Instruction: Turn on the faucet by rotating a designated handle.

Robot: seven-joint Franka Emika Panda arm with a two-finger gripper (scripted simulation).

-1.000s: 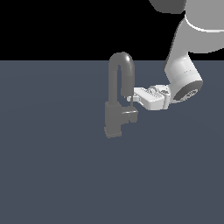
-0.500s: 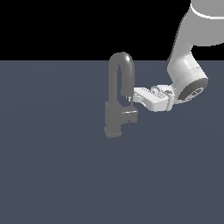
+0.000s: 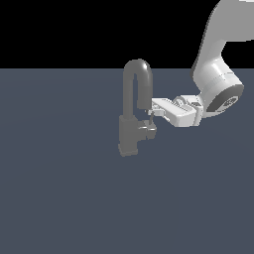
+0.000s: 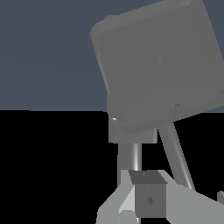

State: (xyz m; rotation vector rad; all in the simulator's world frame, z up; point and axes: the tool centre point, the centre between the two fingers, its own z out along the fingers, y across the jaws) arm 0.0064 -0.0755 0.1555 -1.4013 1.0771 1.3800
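Note:
The grey faucet (image 3: pixel 130 136) stands mid-scene in the exterior view, its arched spout (image 3: pixel 137 82) rising above the blocky body. The handle (image 3: pixel 149 130) is a short stub on the side of the body towards the exterior view's right. My gripper (image 3: pixel 151 113) reaches in from that side, its tips just under the spout's end and right above the handle. In the wrist view the faucet body (image 4: pixel 159 65) fills the upper middle and right of the frame and the handle (image 4: pixel 135 154) runs from it to my gripper (image 4: pixel 148 192). The fingers look pressed together with nothing between them, their tips at the handle's end.
The faucet sits on a flat dark blue-grey floor (image 3: pixel 59 198). My white arm (image 3: pixel 218 74) comes down from the exterior view's upper right. Nothing else shows around the faucet.
The arm's wrist and upper links have swung towards the exterior view's right, while the fingertips stayed at the handle, sinking slightly. The faucet's handle has turned a little; the rest of the faucet looks unchanged.

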